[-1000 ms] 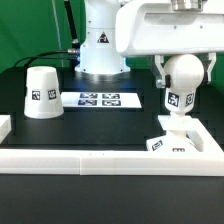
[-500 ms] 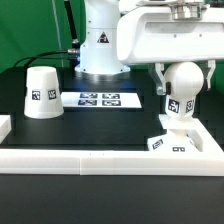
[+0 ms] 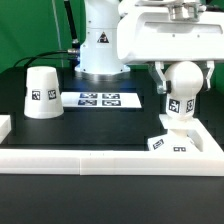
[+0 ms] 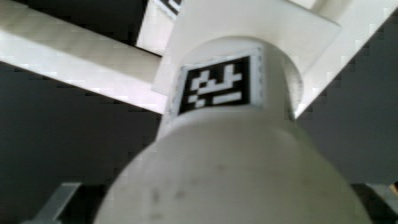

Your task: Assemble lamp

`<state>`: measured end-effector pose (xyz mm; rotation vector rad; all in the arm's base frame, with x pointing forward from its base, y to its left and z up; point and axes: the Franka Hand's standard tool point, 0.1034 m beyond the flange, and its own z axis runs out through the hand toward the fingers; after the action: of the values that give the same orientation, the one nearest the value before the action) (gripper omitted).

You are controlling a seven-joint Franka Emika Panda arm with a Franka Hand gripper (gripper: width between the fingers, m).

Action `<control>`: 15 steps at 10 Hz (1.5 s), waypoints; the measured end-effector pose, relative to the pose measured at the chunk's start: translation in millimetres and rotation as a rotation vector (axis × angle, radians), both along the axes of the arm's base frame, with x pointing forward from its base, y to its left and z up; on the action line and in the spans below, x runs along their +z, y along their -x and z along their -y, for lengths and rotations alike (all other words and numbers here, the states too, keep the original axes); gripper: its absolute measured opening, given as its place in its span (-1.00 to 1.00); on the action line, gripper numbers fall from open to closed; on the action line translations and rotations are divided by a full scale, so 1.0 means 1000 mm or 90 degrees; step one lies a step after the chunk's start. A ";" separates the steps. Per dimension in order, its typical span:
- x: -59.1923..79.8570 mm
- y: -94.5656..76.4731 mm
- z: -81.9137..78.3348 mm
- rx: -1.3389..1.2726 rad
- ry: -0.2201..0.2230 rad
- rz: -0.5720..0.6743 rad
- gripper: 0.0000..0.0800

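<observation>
My gripper (image 3: 182,76) is shut on the ball top of the white bulb (image 3: 180,88) at the exterior view's right. The bulb stands upright, and its lower end meets the top of the blocky square base (image 3: 168,141) below it. The bulb fills the wrist view (image 4: 222,160), tag facing the camera, with a finger (image 4: 43,206) at each side. The cone shade (image 3: 42,92) stands alone on the table at the exterior view's left, far from the gripper.
The marker board (image 3: 98,99) lies flat in front of the robot's pedestal (image 3: 100,50). Long white rim bars (image 3: 90,159) run along the front and turn up beside the base on the right. A short white block (image 3: 4,125) sits at the left edge.
The gripper and the bulb have moved down a little since a second ago.
</observation>
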<state>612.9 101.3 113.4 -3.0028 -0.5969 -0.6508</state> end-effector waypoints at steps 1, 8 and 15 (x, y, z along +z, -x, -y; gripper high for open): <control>-0.001 0.001 0.001 -0.001 0.000 -0.005 0.44; 0.009 0.008 0.002 0.000 0.004 -0.039 0.75; 0.011 0.004 0.006 -0.003 0.007 -0.069 0.75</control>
<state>608.7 95.5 124.1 -3.0257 -0.5897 -0.4830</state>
